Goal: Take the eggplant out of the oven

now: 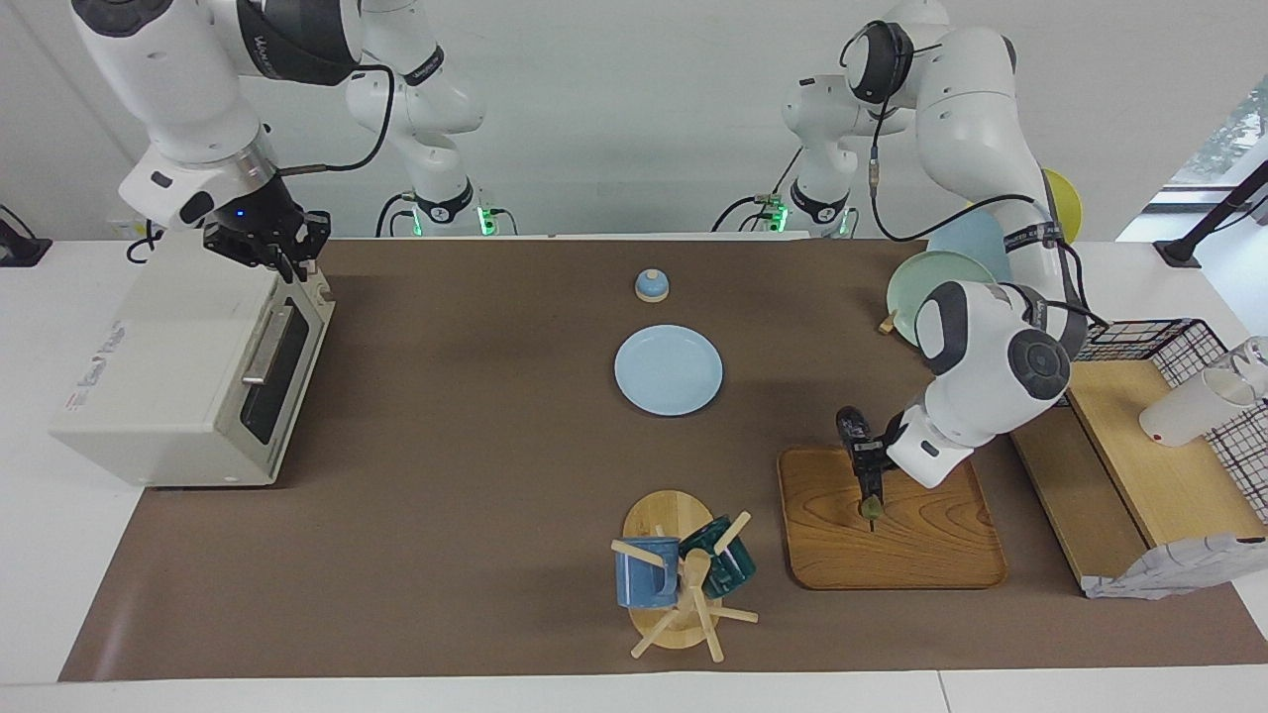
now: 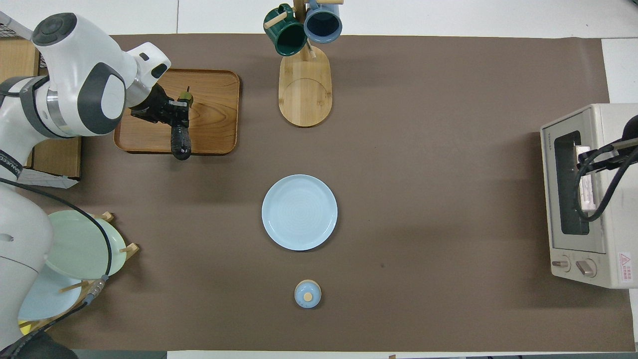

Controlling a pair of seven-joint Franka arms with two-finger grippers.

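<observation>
Eggplant (image 1: 860, 460) clamped in left end effector (image 1: 870, 473) over wooden tray (image 1: 931, 550); right end effector's (image 1: 269, 248) state unclear.

light: bright, even (from overhead) | shadows: soft, short | focus: sharp | glare: none

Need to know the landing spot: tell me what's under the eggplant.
The eggplant, gripped by the left gripper, hangs tilted over the wooden tray, stem end lowest. Whether the stem touches the tray cannot be told. The tray shows only bare wood.
</observation>
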